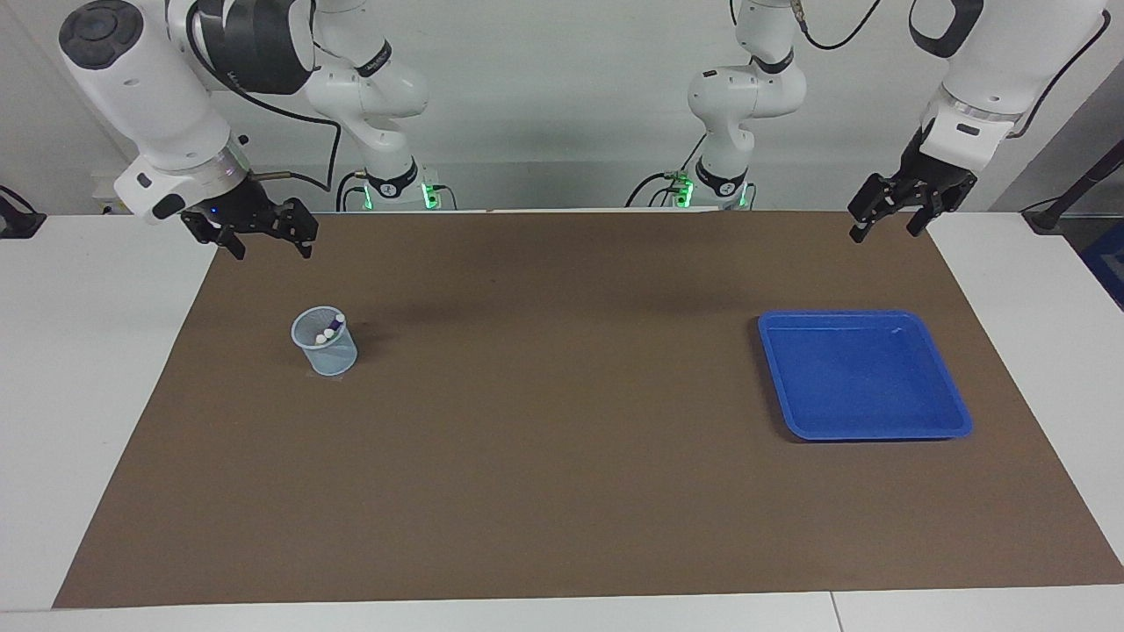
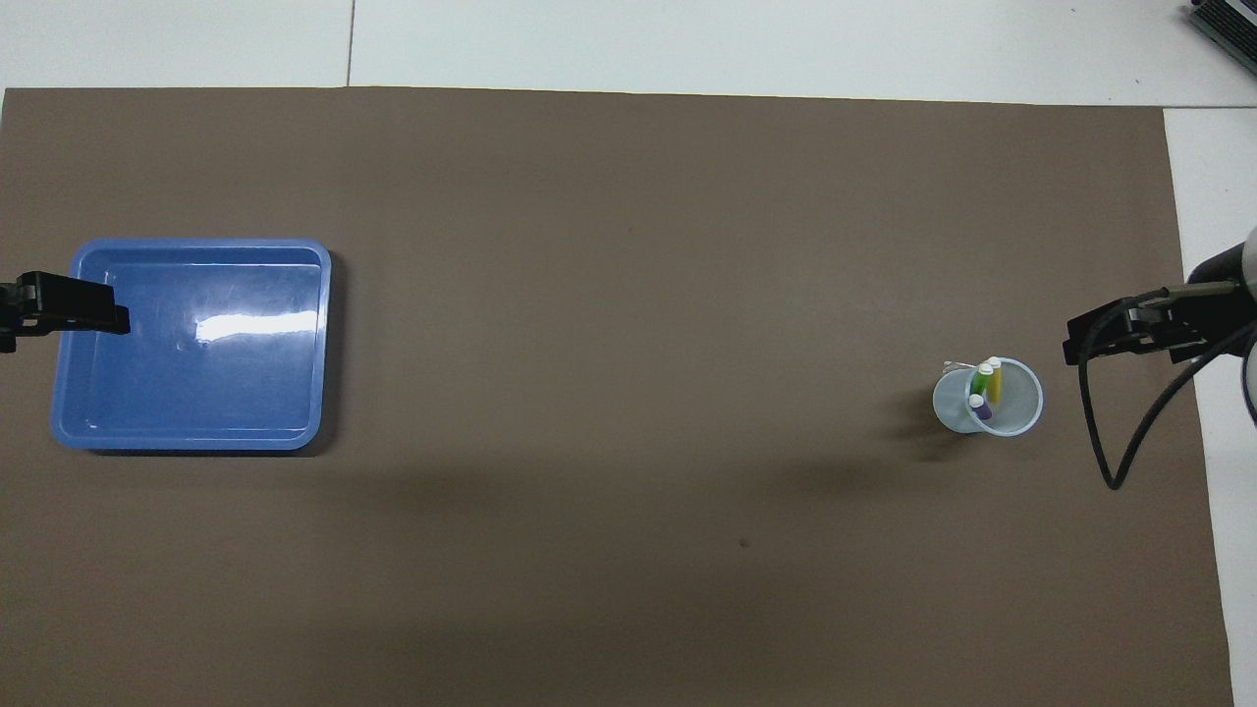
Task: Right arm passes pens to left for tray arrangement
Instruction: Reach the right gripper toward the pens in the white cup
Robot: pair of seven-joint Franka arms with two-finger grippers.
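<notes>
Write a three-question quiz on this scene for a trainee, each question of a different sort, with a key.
1. True or false: the blue tray already holds a pen.
2. Multiple choice: where are the pens now? A) lying on the brown mat; B) standing in the mesh cup; C) in the right gripper.
3. Fill in: the left gripper hangs with its fingers ____ above the mat's edge, at the tray's end of the table.

Key: 1. False, the tray is bare. 2. B, all three pens stand in the cup, toward the right arm's end. 3. Open; it holds nothing, like the right gripper.
</notes>
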